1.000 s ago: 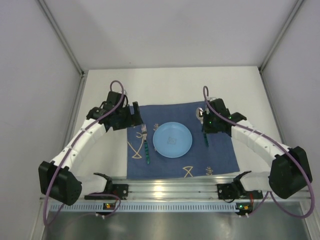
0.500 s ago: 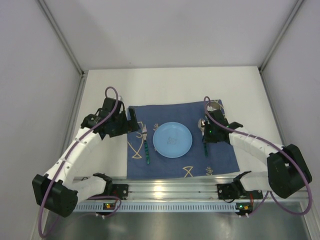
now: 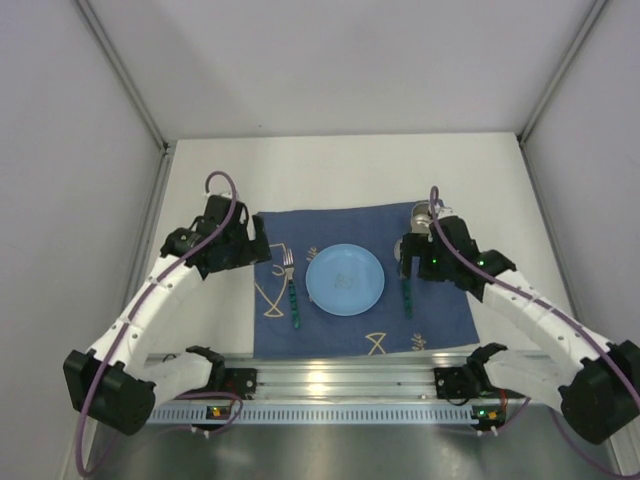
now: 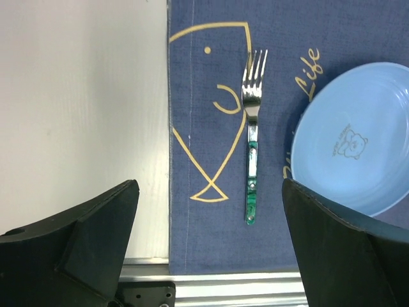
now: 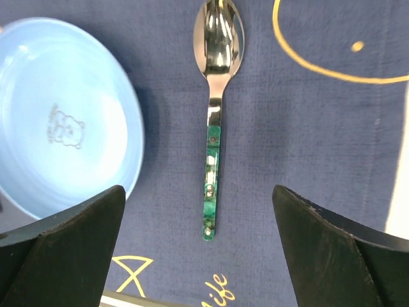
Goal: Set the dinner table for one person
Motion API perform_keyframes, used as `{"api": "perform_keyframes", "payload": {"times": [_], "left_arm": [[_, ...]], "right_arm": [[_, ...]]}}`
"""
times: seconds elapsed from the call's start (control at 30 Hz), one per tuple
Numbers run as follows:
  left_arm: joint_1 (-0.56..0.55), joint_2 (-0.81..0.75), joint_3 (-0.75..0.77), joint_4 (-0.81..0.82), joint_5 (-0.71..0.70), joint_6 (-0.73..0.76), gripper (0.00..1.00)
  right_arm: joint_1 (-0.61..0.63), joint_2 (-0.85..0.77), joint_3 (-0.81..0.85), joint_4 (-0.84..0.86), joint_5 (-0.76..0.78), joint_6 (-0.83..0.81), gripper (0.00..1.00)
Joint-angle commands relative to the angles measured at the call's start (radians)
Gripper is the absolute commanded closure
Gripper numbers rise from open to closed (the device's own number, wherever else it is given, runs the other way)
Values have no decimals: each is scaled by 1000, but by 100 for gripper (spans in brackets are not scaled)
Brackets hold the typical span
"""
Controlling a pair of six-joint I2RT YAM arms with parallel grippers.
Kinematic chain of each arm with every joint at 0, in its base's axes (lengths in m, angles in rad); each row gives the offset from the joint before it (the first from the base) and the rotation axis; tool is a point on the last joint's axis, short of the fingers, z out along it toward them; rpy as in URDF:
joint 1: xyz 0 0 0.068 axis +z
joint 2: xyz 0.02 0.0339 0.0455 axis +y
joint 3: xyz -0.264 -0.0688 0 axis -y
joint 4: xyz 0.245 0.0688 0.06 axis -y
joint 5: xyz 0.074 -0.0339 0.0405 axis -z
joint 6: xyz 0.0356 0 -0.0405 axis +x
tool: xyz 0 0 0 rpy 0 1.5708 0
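The white dinner table [image 3: 340, 170] carries a dark blue fish-patterned cloth [image 3: 440, 310]. A light blue plate [image 3: 344, 279] sits at the cloth's middle. To its left lies a green-handled fork [image 3: 291, 290], tines pointing away from the arms. A matching spoon [image 3: 407, 290] lies to its right. My left gripper [image 3: 262, 240] hovers open over the cloth's far left edge. In its wrist view the fork [image 4: 253, 153] lies ahead of the left gripper [image 4: 209, 185], untouched. My right gripper [image 3: 408, 252] hangs open above the spoon [image 5: 214, 128], with the handle between its spread fingers and free of them.
A ribbed aluminium rail [image 3: 340, 385] runs along the near edge, just past the cloth's hem [image 4: 211, 256]. A small grey round thing [image 3: 425, 212] sits at the cloth's far right corner, partly behind the right arm. Grey walls close in the table on three sides.
My right gripper has opened and let go of the spoon, which now lies right of the plate. The right arm has drawn back a little. The left arm has shifted slightly left.
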Motion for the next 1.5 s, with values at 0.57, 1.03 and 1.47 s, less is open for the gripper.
{"api": "perform_keyframes", "payload": {"times": [0.57, 1.03, 1.47], "left_arm": [[90, -136, -775, 1411, -327, 464, 1], [242, 375, -607, 1671, -131, 533, 1], [360, 447, -701, 1916, 74, 487, 1]], "right_arm": [[20, -587, 115, -188, 114, -37, 0], [18, -602, 34, -57, 183, -54, 0], [20, -368, 27, 159, 178, -103, 0]]}}
